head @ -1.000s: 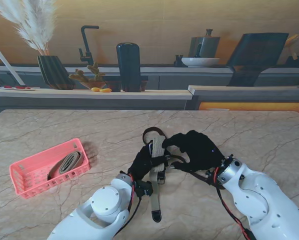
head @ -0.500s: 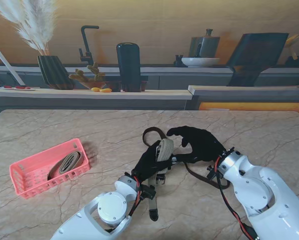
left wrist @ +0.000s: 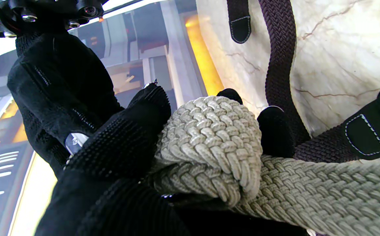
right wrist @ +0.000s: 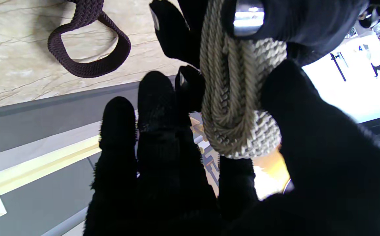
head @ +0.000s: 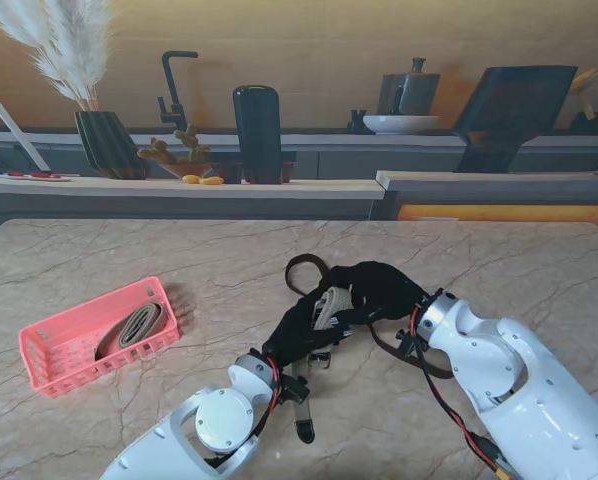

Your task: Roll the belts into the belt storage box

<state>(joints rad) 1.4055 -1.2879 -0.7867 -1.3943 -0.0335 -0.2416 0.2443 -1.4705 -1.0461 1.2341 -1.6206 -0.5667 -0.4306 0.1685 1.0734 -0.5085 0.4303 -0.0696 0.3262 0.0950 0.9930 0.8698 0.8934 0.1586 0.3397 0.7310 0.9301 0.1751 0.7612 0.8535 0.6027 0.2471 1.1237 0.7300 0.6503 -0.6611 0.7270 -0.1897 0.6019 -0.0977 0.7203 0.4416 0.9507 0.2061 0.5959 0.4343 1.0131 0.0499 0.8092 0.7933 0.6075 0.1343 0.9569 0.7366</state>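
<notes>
A beige woven belt [head: 329,303] is partly wound into a coil [left wrist: 209,137] held above the middle of the table. My left hand [head: 297,335] is shut on the coil from the near side. My right hand [head: 379,288] is shut on the same coil [right wrist: 239,98] from the right. The belt's loose tail [head: 304,405] hangs down to a dark tip near me. A dark brown belt [head: 305,268] lies looped on the marble under and behind both hands. The pink storage box [head: 49,350] sits at the left with one rolled beige belt [head: 131,328] inside.
The marble table [head: 499,270] ends at a far edge with a counter behind it carrying a vase, a black cylinder and a bowl. The brown belt's strap [head: 419,360] trails by my right wrist.
My right hand has swung left and turned over the coil, closing around it. The left hand has stayed on the coil, and the beige tail has shifted slightly nearer.
</notes>
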